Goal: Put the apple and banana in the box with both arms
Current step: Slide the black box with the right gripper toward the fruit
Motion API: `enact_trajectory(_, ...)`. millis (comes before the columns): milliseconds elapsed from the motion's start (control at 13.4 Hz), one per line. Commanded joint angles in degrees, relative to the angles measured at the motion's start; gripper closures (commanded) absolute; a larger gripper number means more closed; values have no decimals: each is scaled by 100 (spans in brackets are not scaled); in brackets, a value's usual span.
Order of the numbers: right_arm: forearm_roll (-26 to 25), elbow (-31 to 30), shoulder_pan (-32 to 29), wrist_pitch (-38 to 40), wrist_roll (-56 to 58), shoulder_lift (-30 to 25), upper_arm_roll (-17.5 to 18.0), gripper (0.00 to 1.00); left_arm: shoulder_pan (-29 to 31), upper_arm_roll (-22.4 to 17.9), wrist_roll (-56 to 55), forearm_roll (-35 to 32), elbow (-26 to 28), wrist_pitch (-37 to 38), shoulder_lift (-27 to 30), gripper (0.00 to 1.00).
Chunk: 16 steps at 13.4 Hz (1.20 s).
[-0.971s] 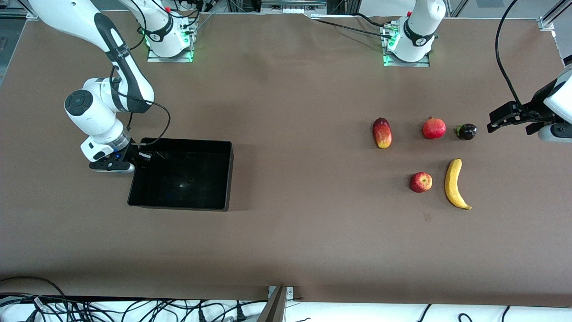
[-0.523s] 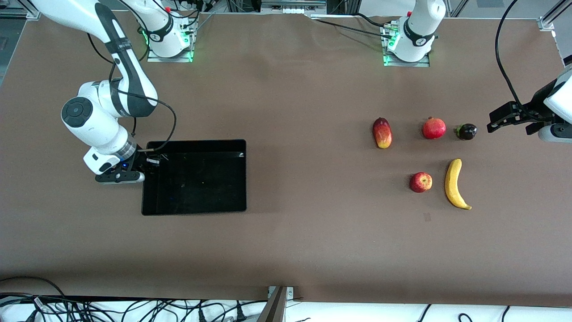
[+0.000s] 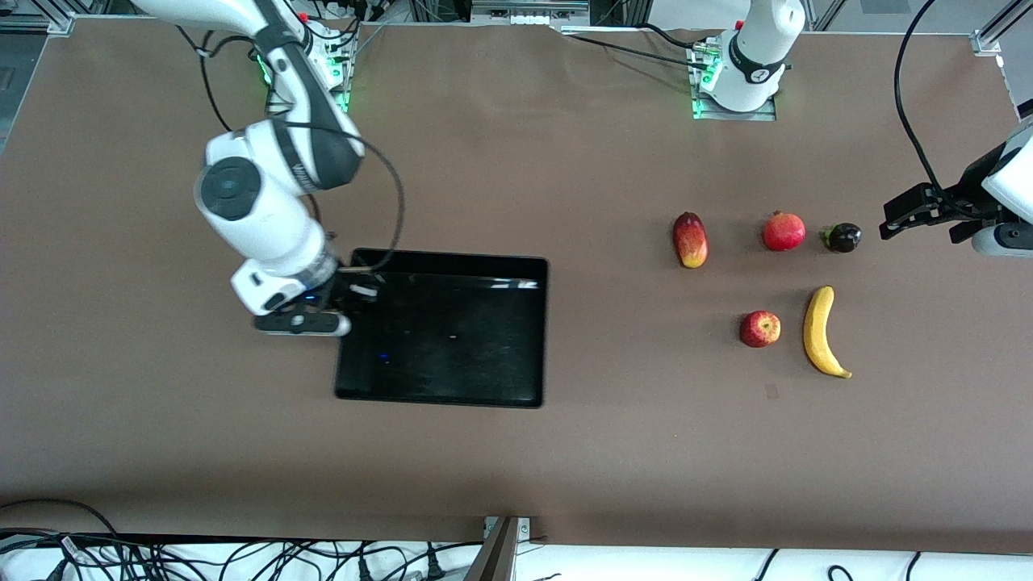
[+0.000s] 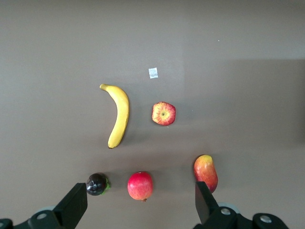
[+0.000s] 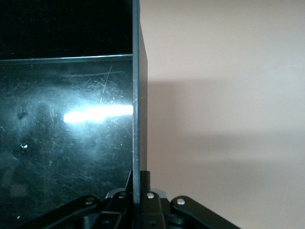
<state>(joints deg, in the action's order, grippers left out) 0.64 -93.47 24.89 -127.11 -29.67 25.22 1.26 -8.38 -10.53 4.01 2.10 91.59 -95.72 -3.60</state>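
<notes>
front view: right tool [image 3: 343, 311] clamps the box [image 3: 484, 270] end wall; keep it level. apple [image 3: 760, 329] beside banana [image 3: 821, 332] on the bench, toward the left arm's end.
left wrist view: left tool [image 4: 140, 202] spread open above the fruit.
right wrist view: box holds nothing.
</notes>
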Motion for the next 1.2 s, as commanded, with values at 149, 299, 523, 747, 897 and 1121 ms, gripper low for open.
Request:
enact_trajectory(149,76,1488,1130,-261,-1397,1308,-143,100,-76,-81,-40,37,-54,71,-18,0)
enact_trajectory(299,76,1578,1351,-698,-1769,1599,-196,100,-76,-89,-49,37,-54,62,-27,0)
enact_trajectory(523,50,1578,1668,-1323,-1779,1942,-197,100,-68,-81,-40,45,-54,62,-36,0)
enact_trajectory(747,32,1578,1897,-1492,-1788,2144,-223,100,-50,-81,-31,45,-45,62,-36,0)
enact_trajectory(897,-37,1578,2002,-1606,-1788,2267,-249,100,-50,-81,-40,45,-28,62,-36,0)
enact_trajectory(1121,-117,1578,2099,-1729,-1788,2356,-346,100,-50,-81,-23,45,-19,62,-36,0)
